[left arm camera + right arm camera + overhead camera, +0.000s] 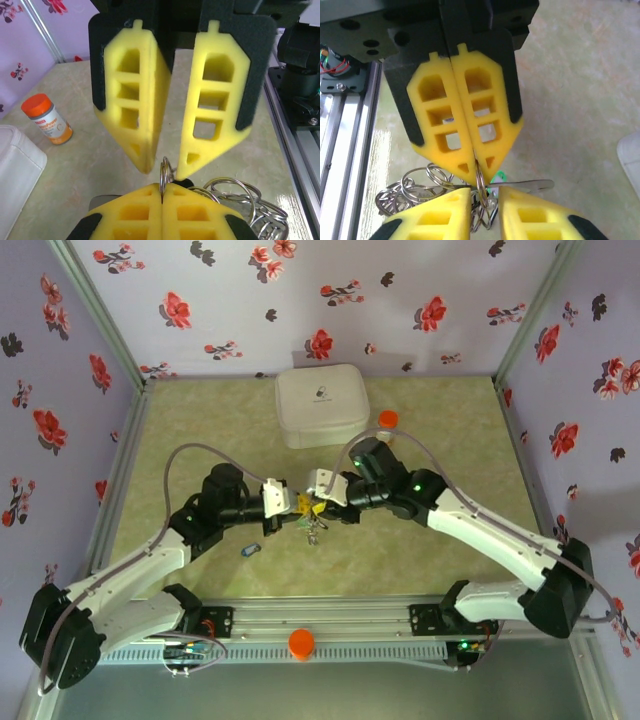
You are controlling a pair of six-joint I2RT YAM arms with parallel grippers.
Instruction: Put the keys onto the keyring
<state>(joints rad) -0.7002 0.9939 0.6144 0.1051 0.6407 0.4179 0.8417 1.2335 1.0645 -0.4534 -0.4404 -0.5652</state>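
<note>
1. Meeting tip to tip over the middle of the counter (190, 430), the left tool (162, 189) and the right tool (485, 194) face each other.
2. The left tool's yellow fingers are pressed together, pinching one thin loop of the keyring (479, 176) edge-on at their tips.
3. The right tool's fingers stand a narrow way apart, with the pinched loop in the gap between them. I cannot tell whether either finger touches it.
4. The rest of the keyring, a tangle of linked grey loops, bunches just beside the two tools.
5. A green-headed key (498, 176) sits just beside the pinched loop, its metal blade stretching sideways from it.
6. A small blue-headed key (250, 550) lies alone on the counter near the left arm, apart from the keyring.
7. A white square case (322, 405) and an orange-capped bottle (47, 120) stand toward the counter's far side.
</note>
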